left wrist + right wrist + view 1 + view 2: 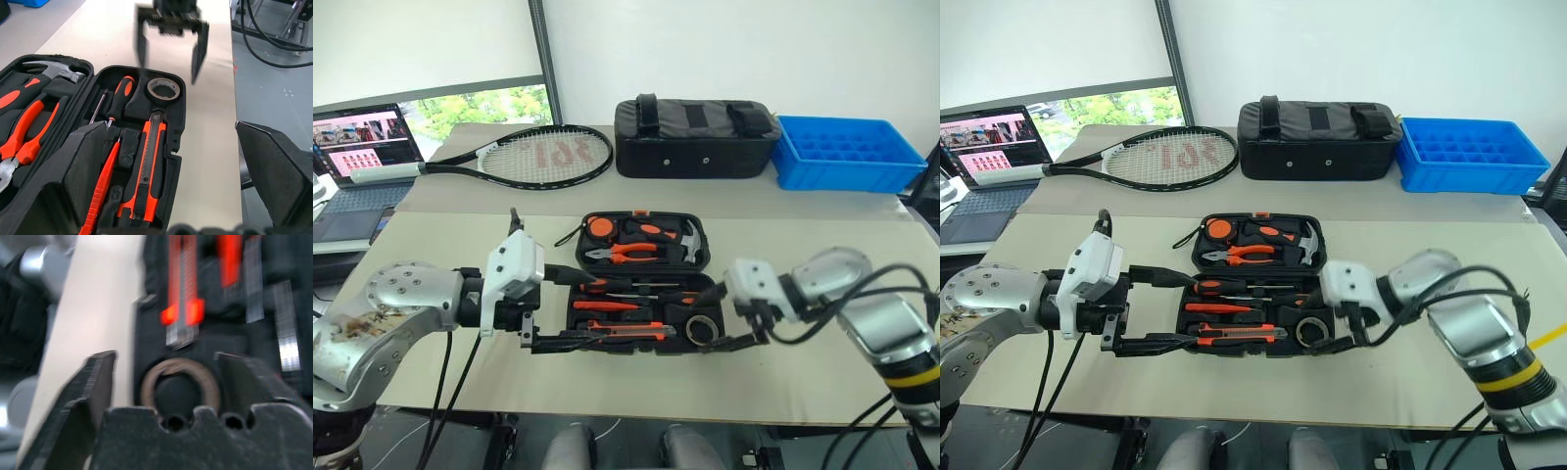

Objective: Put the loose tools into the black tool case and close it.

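Note:
The black tool case [607,217] lies open on the beige table. Its near half holds two screwdrivers [625,287], an orange-black utility knife [626,330] and a dark tape roll [703,329], each in a recess. My left gripper [592,311] is open at the case's left end, with one finger over the screwdrivers and one along the front edge. My right gripper [717,321] is open at the right end. In the right wrist view its fingers [93,382] stand on either side of the tape roll [211,387] without touching it.
Pliers [626,253] and a hammer [687,240] sit in the case's far half. Behind it lie a tennis racket [533,157], a black fabric bag [695,137] and a blue tray [847,152]. A laptop [362,147] stands at the far left.

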`<state>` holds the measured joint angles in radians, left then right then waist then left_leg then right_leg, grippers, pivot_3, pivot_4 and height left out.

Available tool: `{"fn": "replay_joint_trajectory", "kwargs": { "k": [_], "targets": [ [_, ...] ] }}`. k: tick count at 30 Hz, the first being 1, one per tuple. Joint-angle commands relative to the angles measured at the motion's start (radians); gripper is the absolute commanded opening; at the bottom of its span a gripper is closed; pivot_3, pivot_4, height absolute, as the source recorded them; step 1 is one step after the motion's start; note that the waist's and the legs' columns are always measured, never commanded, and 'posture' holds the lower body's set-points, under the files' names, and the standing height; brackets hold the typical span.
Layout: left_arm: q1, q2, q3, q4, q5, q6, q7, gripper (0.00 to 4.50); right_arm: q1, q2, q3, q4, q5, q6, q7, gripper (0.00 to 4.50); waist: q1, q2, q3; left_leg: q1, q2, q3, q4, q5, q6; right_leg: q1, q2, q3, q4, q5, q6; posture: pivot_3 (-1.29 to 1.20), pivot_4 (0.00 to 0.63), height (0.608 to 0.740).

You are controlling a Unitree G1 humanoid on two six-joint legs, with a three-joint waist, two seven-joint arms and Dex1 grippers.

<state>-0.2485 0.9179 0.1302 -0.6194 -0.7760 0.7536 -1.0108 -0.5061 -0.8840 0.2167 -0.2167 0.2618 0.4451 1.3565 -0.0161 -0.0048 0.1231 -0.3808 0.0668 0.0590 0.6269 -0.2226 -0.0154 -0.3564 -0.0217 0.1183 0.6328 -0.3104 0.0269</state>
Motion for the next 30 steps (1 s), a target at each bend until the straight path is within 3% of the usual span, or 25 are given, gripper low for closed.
{"fn": "replay_joint_trajectory", "kwargs": {
  "k": [1, 6, 14, 17, 27, 28, 30],
  "targets": [
    [-0.006, -0.110, 0.008, 0.155, 0.080, -0.079, 0.112, 4.50, -0.109, 0.089, -0.089, 0.253, -0.010, -0.008, -0.141, 4.40, -0.001, -0.001, 0.000, 0.002, 0.000, 0.000, 0.000, 0.000, 0.000, 0.001, 0.000, 0.001, 0.000, 0.000, 0.000, 0.00, 0.150, 0.708],
    [-0.062, -0.170, -0.008, 0.343, 0.117, -0.112, 0.094, 4.50, -0.207, 0.185, -0.118, 0.492, -0.035, 0.084, -0.280, 4.40, 0.001, -0.003, 0.001, 0.000, 0.000, 0.000, 0.000, 0.000, 0.001, -0.001, 0.000, 0.000, 0.001, 0.001, -0.001, 0.00, 0.150, 0.708],
    [-0.323, -0.277, -0.051, 0.837, 0.225, -0.219, 0.049, 4.50, -0.403, 0.293, -0.187, 0.862, -0.002, 0.281, -0.369, 4.40, 0.002, -0.002, 0.000, -0.006, -0.001, 0.000, 0.000, 0.001, 0.001, -0.011, 0.000, 0.001, 0.009, 0.001, -0.002, 0.00, 0.150, 0.708],
    [-0.397, -0.322, -0.063, 0.958, 0.259, -0.240, 0.038, 4.50, -0.432, 0.300, -0.181, 0.928, -0.020, 0.288, -0.379, 3.72, 0.001, -0.002, 0.000, -0.006, -0.001, 0.000, 0.000, 0.001, 0.001, -0.011, 0.001, 0.000, 0.010, 0.001, -0.002, 0.00, 0.150, 0.708],
    [-0.522, -0.356, -0.109, 1.249, 0.377, -0.250, 0.005, 4.50, -0.429, 0.313, -0.188, 0.935, -0.004, 0.350, -0.361, 0.27, -0.009, -0.001, -0.001, -0.008, -0.001, 0.000, 0.000, 0.001, 0.001, -0.014, 0.001, 0.000, 0.013, 0.001, -0.001, 0.00, 0.150, 0.708],
    [-0.533, -0.361, -0.108, 1.270, 0.378, -0.241, -0.006, 4.50, -0.427, 0.317, -0.196, 0.930, 0.004, 0.359, -0.364, 0.06, -0.010, -0.001, -0.001, -0.008, -0.001, 0.000, 0.000, 0.001, 0.000, -0.014, 0.001, 0.000, 0.013, 0.001, -0.001, 0.00, 0.150, 0.708],
    [-0.560, -0.377, -0.096, 1.302, 0.372, -0.214, -0.015, 4.50, -0.427, 0.323, -0.211, 0.923, 0.020, 0.378, -0.369, 0.06, -0.011, -0.001, -0.001, -0.008, -0.001, 0.000, 0.001, 0.002, 0.000, -0.014, 0.001, 0.000, 0.013, 0.001, -0.001, 0.00, 0.150, 0.708]
  ]
}}
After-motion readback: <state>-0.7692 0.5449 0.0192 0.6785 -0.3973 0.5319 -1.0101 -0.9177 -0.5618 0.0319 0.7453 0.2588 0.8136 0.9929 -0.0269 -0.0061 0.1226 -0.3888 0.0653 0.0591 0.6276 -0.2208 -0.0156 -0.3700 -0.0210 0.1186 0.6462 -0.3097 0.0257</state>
